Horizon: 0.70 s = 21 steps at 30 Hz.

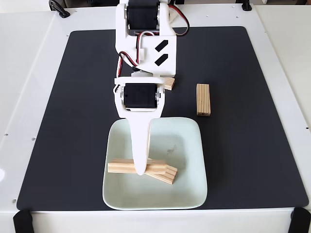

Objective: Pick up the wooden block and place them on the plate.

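Plate (pixel 192 145) sits low in the fixed view on the black mat (pixel 58 121), and two blocks show at its lower left part: one long block (pixel 121 167) running left to right, held above the plate, and a second block (pixel 165 174) angled down to the right, lying on the plate. The gripper (pixel 140 171) holds that first block, its tip covering the block's middle; the jaws are closed on it. Just right of the arm's wrist, a third block (pixel 169 83) peeks out from behind it. Further right, a fourth block (pixel 203 100) lies alone on the mat, long axis pointing away from the camera, up and right of the gripper, near the plate's upper right corner.
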Tool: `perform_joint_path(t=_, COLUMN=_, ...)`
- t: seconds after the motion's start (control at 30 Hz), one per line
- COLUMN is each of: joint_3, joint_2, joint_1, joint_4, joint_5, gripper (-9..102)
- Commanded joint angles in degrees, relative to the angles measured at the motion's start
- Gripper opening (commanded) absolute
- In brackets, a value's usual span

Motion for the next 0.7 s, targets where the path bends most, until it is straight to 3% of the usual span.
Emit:
perform_joint_path(t=0.0, joint_3=-0.18, joint_2=0.88, joint_1=0.44, joint_4=0.18, joint_5=-0.44, gripper=-1)
perform_joint_path(t=0.67, joint_3=-0.88, joint_2=-2.90, joint_1=-2.46, joint_4=-0.44, joint_5=-0.44, gripper=-1)
